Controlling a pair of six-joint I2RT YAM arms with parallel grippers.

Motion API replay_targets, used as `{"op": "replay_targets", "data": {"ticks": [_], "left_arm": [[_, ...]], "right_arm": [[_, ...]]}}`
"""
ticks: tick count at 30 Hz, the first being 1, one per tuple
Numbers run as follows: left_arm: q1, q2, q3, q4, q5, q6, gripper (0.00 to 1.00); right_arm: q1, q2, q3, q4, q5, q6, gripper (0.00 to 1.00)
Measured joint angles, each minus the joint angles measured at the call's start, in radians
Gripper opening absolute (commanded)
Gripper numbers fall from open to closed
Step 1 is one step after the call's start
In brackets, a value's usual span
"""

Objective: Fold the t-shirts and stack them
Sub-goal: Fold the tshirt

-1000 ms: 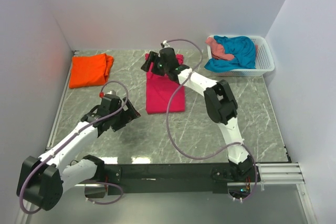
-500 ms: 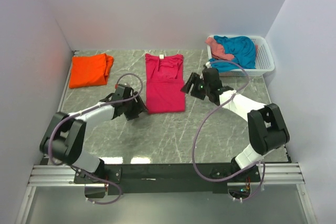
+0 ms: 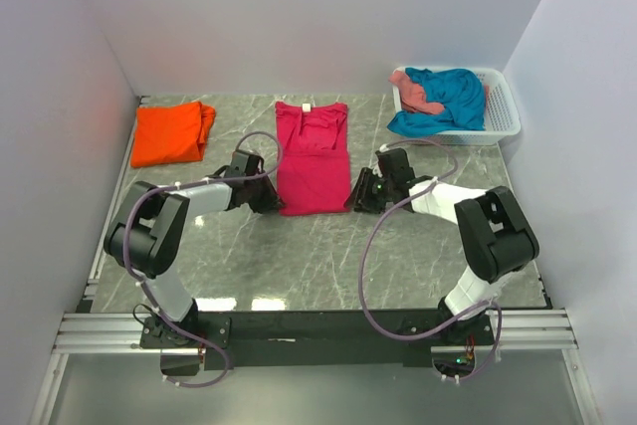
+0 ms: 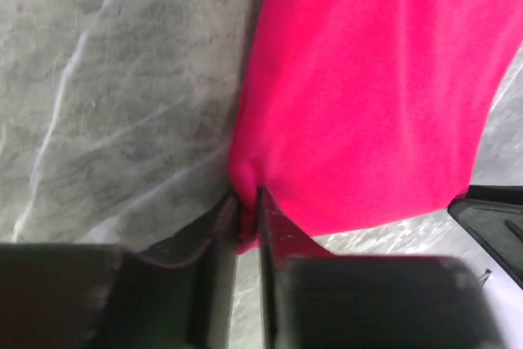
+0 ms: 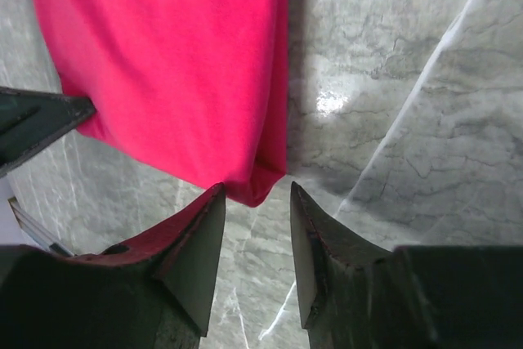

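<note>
Magenta tee [image 3: 314, 158] lies flat mid-table, folded lengthwise into a narrow strip. Its neck end, w/ a small white label [image 3: 306, 106], points to the far wall and its hem end points toward the arms.

Left gripper [image 3: 271, 201] is down at the near-left hem corner. In the left wrist view its fingers [image 4: 282, 234] are pressed together on a pinch of the pink cloth, so it's gripping the magenta tee.

Right gripper [image 3: 358, 196] sits low at the near-right hem corner, opp. the left one. In the right wrist view its fingers [image 5: 196, 243] are spread, w/ the corner tip just ahead of the gap and bare marble showing between them. Nothing is gripped there.

Both arms reach inward, low over the table [image 3: 299, 256], which is grey marble-pattern.

Orange tee [image 3: 171, 133] is folded at the far-left corner, well apart from the magenta one.

Basket [image 3: 506, 106], white and slatted, is at far right. Inside it a teal tee [image 3: 448, 97] is bunched up and spills over the near rim, w/ a salmon tee [image 3: 416, 92] crumpled at its left end.
</note>
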Motion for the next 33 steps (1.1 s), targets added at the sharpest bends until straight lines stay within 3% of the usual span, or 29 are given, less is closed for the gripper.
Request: {"op": "replay_targets", "data": {"ticks": [1,4,6,11,19,27,33], "left_arm": [[0.0,0.011,0.005,0.002,0.005,0.004,0.1],[0.0,0.016,0.009,0.002,0.007,0.007,0.01],[0.0,0.016,0.009,0.003,0.008,0.007,0.01],[-0.002,0.011,0.0,0.013,0.006,0.005,0.01],[-0.039,-0.125,-0.139,0.003,-0.039,-0.02,0.01],[-0.22,-0.458,-0.322,-0.225,-0.061,-0.098,0.01],[-0.27,-0.665,-0.31,-0.372,-0.08,-0.161,0.01]], "right_arm": [[0.0,0.01,0.0,0.002,-0.007,0.0,0.43],[0.002,0.039,0.002,0.004,-0.023,0.003,0.4],[0.005,0.048,0.002,0.003,-0.025,0.003,0.36],[0.024,0.053,0.007,0.006,-0.028,0.01,0.0],[0.061,-0.001,-0.089,0.022,-0.032,0.03,0.0],[0.186,-0.352,-0.313,-0.124,-0.019,0.038,0.0],[0.205,-0.567,-0.304,-0.241,0.008,0.033,0.0]]}}
